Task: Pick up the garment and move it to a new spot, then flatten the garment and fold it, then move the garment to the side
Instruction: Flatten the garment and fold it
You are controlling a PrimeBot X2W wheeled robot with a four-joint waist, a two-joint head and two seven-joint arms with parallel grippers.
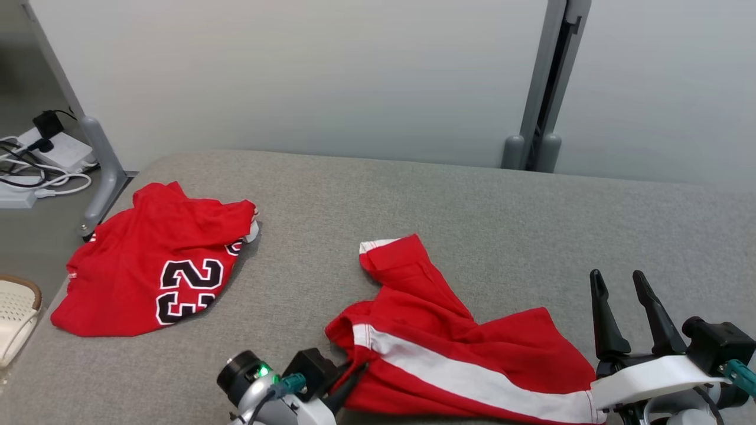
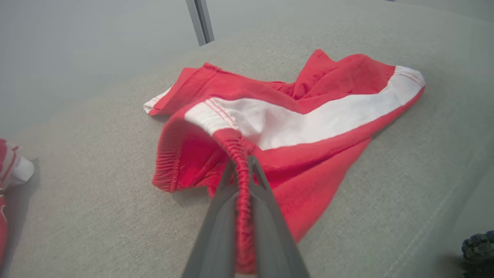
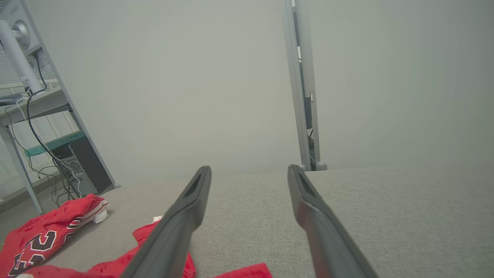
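The garment (image 1: pixel 425 330) is a pair of red shorts with a white side stripe, lying crumpled on the grey padded surface (image 1: pixel 472 200) near its front edge. My left gripper (image 1: pixel 354 372) is shut on the elastic waistband at the shorts' left end. In the left wrist view the gathered waistband runs between the left gripper's (image 2: pixel 242 160) closed fingers, and the shorts (image 2: pixel 308 116) spread away beyond them. My right gripper (image 1: pixel 618 277) stands open just right of the shorts, holding nothing. The right wrist view shows the right gripper (image 3: pixel 249 170) with its jaws apart above the surface, and the shorts (image 3: pixel 144 235) low at left.
A red jersey (image 1: pixel 153 265) with a black "23" lies at the surface's left side, also in the right wrist view (image 3: pixel 38 235). Cables and a power strip (image 1: pixel 41 159) lie on the floor at the left. Grey posts (image 1: pixel 543 88) stand behind the far edge.
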